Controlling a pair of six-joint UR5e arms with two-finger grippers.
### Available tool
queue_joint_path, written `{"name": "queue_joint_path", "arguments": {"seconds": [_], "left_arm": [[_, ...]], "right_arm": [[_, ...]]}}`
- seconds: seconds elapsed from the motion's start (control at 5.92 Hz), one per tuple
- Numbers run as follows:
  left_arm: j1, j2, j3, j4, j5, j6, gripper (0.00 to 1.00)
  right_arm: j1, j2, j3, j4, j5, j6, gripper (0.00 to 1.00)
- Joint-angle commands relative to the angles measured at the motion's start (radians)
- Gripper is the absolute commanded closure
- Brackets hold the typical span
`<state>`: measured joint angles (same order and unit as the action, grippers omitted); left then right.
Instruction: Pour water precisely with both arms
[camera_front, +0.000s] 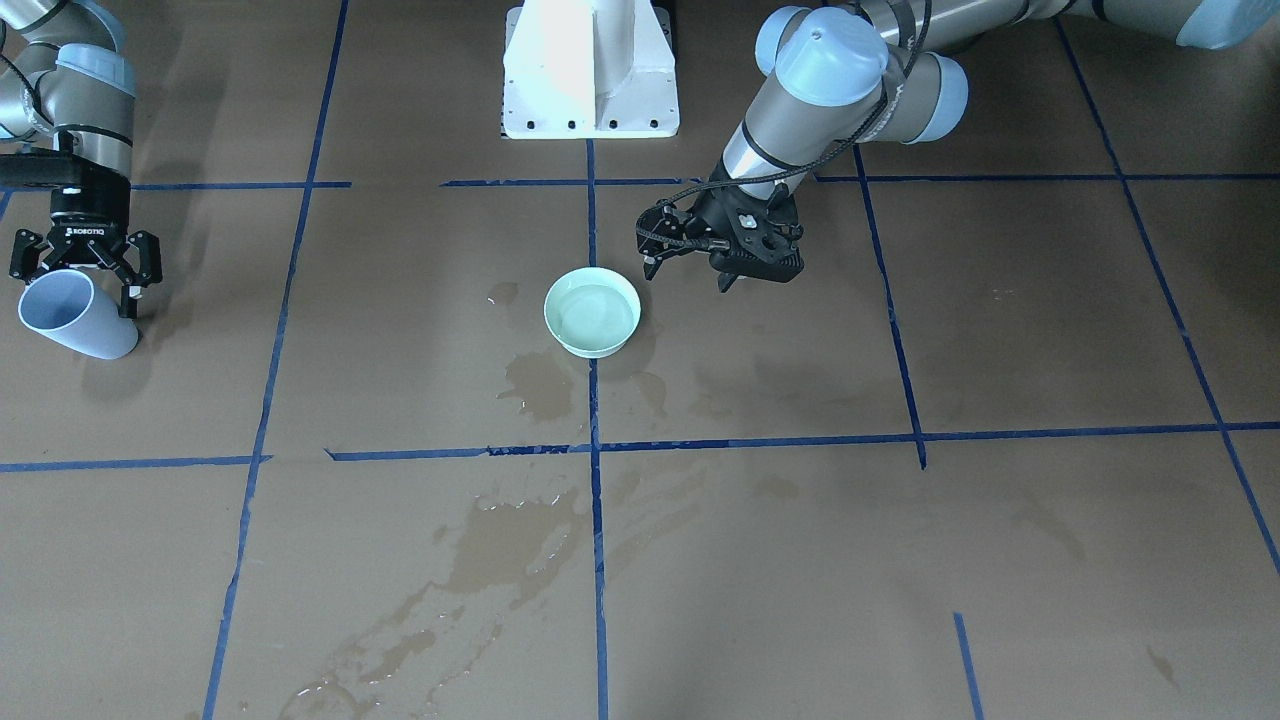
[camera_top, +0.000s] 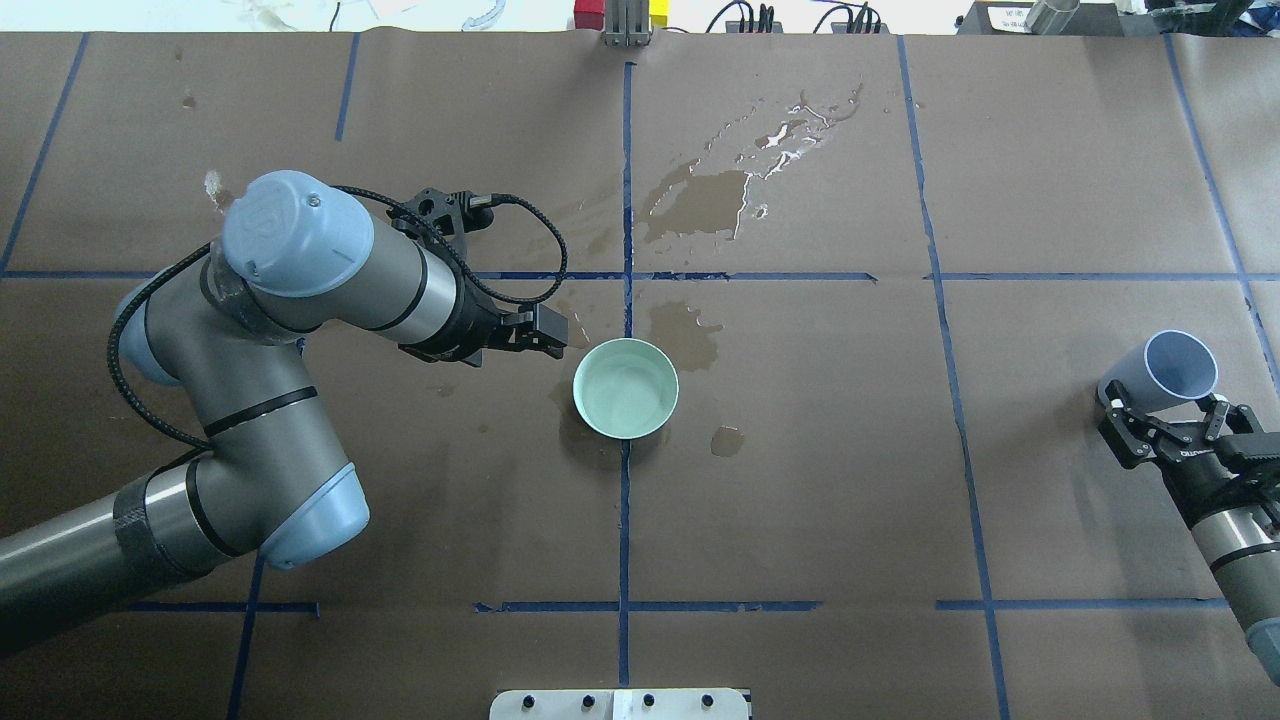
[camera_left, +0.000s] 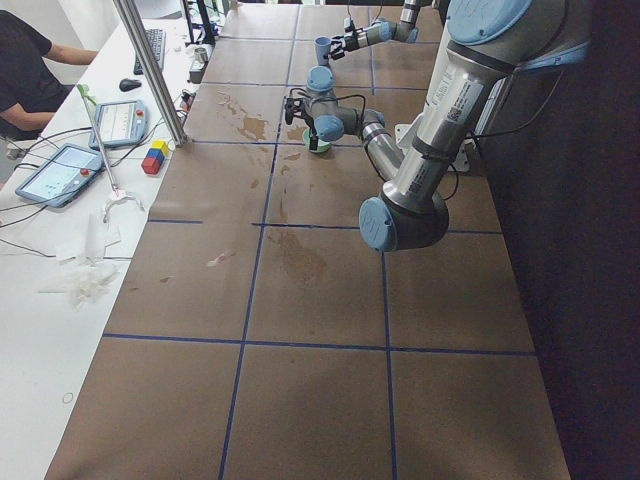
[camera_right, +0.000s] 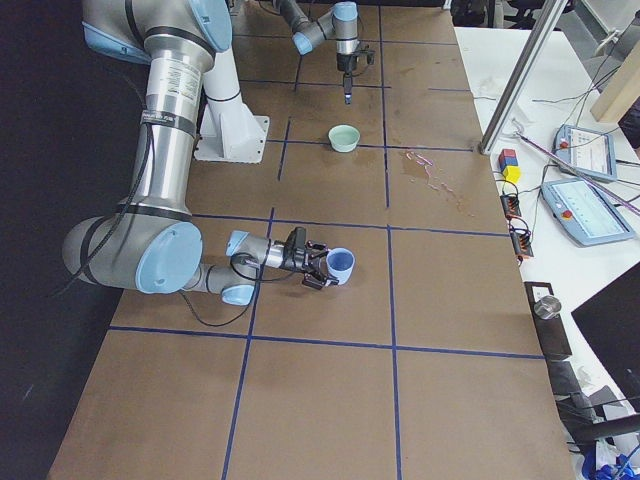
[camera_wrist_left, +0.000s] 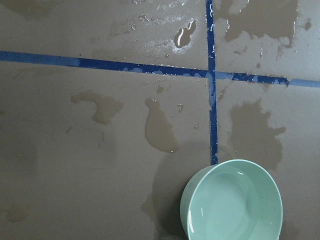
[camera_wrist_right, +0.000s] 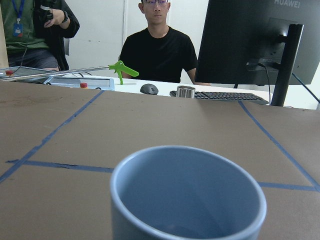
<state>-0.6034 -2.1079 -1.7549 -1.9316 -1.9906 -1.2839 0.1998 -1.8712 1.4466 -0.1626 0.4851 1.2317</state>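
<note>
A mint-green bowl (camera_front: 592, 312) stands at the table's middle, also in the overhead view (camera_top: 626, 388). Water (camera_wrist_left: 235, 197) lies in it as a faint sheen in the left wrist view. My left gripper (camera_front: 688, 276) hovers just beside the bowl on the robot's left, open and empty; it also shows in the overhead view (camera_top: 548, 333). My right gripper (camera_front: 85, 285) is at the far right of the table, open around a pale blue cup (camera_front: 68, 315), which tilts with its mouth away from the robot (camera_top: 1178, 365). The cup's inside (camera_wrist_right: 187, 195) looks empty.
Spilled water makes wet patches on the brown paper around the bowl (camera_front: 540, 385) and toward the operators' side (camera_top: 710, 200). Blue tape lines (camera_front: 595, 450) grid the table. The white pedestal (camera_front: 590, 70) stands at the robot's side. Operators, tablets and a monitor (camera_wrist_right: 250, 40) are beyond the far edge.
</note>
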Motion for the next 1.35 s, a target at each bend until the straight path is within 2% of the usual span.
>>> {"name": "queue_joint_path", "arguments": {"seconds": [0.0,1.18], "left_arm": [[0.001,0.005,-0.011,0.000,0.001,0.000,0.01],[0.001,0.006,-0.012,0.002,0.009,0.000,0.00]], "right_arm": [[0.018,0.001,0.000,0.000,0.007,-0.020,0.01],[0.058,0.026,-0.002,-0.002,0.041,-0.060,0.01]]}}
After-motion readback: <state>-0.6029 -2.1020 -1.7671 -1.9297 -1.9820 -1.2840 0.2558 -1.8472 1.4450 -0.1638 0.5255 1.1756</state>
